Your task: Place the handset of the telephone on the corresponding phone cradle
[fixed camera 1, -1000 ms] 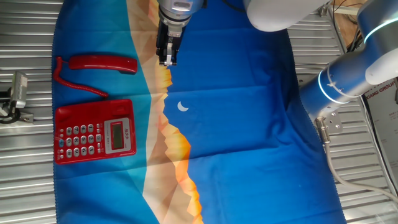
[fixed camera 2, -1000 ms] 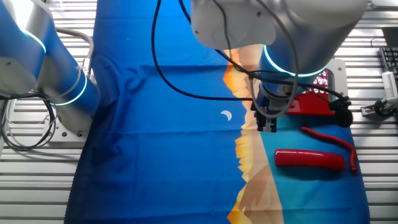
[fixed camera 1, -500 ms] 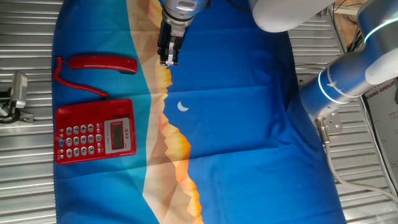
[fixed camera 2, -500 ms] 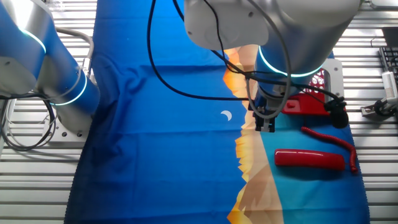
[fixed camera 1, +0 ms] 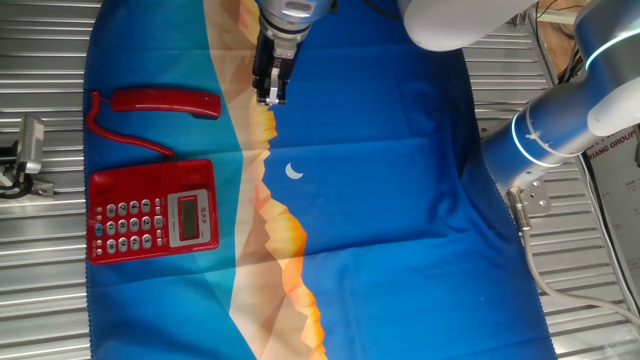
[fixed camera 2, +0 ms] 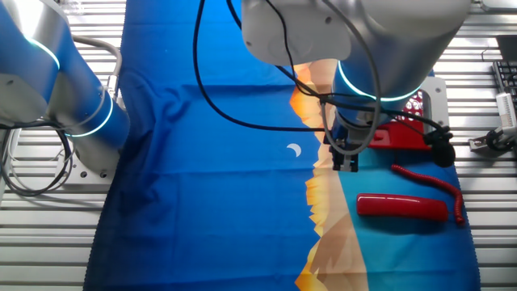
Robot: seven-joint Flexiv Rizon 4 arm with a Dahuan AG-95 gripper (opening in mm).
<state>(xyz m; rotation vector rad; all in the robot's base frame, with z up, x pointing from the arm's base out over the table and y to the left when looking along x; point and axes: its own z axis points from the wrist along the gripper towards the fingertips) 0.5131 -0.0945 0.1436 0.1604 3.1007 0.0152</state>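
- At the far left in one fixed view, we see the squarish red plastic telephone (fixed camera 1: 153, 212) with grey keypad buttons and a small display, flat on the blue and orange printed cloth (fixed camera 1: 380, 220) that covers the table (fixed camera 1: 40, 60).
- Its phone cradle (fixed camera 1: 150, 170), the strip along the edge facing the receiver, looks empty to us.
- Just beyond that edge lies the handset (fixed camera 1: 165, 102), a long narrow glossy red plastic receiver, apart from the base and roughly parallel to it, its thin red cord (fixed camera 1: 125, 135) curving back towards the phone.
- Right of the handset, near its rounded end but not touching it, we find the end effector (fixed camera 1: 269, 97) pointing down over the cloth, fingers close together and holding nothing; we cannot tell whether a slight gap remains.
- In the other fixed view the same end effector (fixed camera 2: 348, 166) hangs beside the handset (fixed camera 2: 401, 207), partly hiding the base.
- We judge the step in hand to be the approach: we should spread the fingers, centre over the handset's middle, straddle its narrow width, and mind the cord when lifting.
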